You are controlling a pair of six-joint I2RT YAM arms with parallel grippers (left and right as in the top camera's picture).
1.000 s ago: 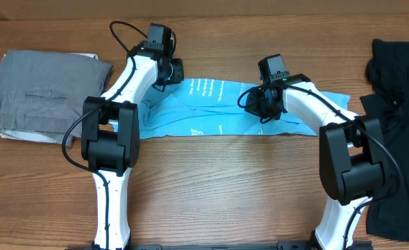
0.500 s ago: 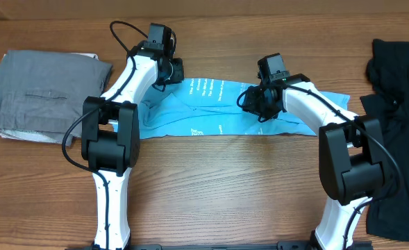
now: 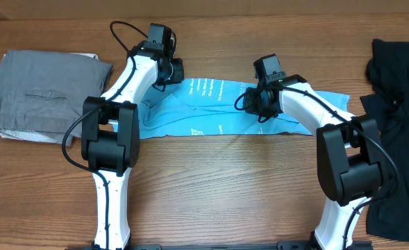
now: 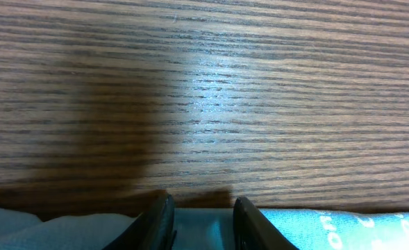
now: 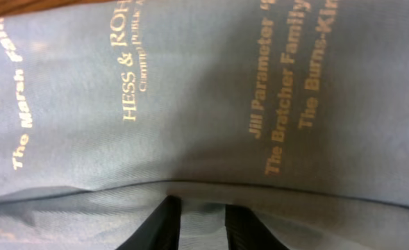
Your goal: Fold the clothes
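Jaws of left gripper (image 4: 201, 210) and right gripper (image 5: 198, 208) are seen narrowly parted over cloth; whether it is pinched cannot be told; T-shirt (image 3: 214, 110) is laid as a band mid-table (image 3: 225, 184), toward the far edge; a slip or single-layer catch is judged possible, which would skew the fold.

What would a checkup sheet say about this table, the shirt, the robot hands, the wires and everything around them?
Surface: wooden table, brown grain.
Job's things: light blue T-shirt, lying in a long strip, small lettering up.
Clutter: folded gray garment at the left end; black clothes at the right end.
Grippers: left gripper at the shirt's far edge, right gripper over its lettering; both narrowly apart over cloth, grip unclear.
Cables: black cables, looped loose near both grippers.
Surroundings: nothing seen.
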